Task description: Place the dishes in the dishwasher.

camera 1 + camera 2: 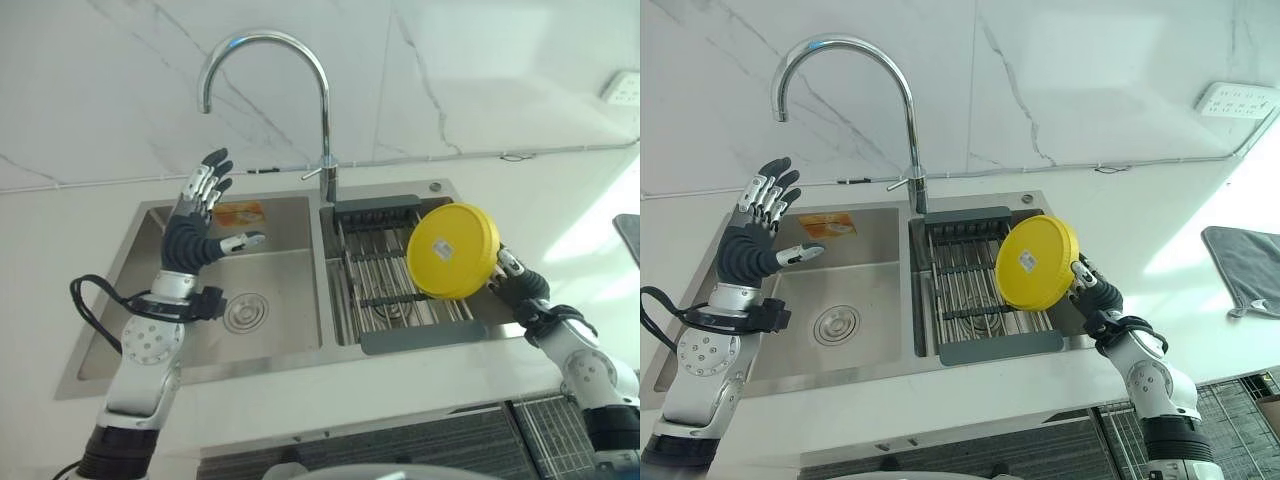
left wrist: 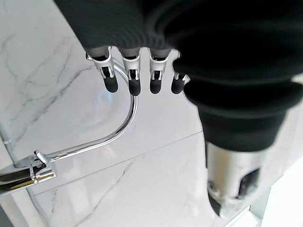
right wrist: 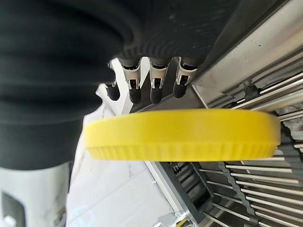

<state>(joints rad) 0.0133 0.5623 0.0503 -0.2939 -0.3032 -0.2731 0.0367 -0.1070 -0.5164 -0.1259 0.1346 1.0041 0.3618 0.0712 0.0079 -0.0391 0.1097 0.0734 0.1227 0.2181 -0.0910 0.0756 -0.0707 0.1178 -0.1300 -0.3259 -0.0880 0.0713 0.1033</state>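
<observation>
A round yellow dish (image 1: 452, 250) stands tilted on edge in the drying rack (image 1: 375, 285) in the sink's right basin. My right hand (image 1: 520, 288) is at the dish's right rim and open, fingers (image 3: 156, 87) at one face and the thumb at the other. The dish's ribbed rim (image 3: 180, 135) crosses the right wrist view. My left hand (image 1: 195, 232) is raised over the left basin (image 1: 270, 295), open with straight fingers (image 2: 135, 78) and holding nothing.
A tall curved chrome faucet (image 1: 325, 110) rises between the basins at the back. An orange item (image 1: 238, 213) lies at the left basin's back wall. A grey cloth (image 1: 1245, 260) lies on the counter at right. A wire rack (image 1: 1240, 400) shows below the counter's front edge.
</observation>
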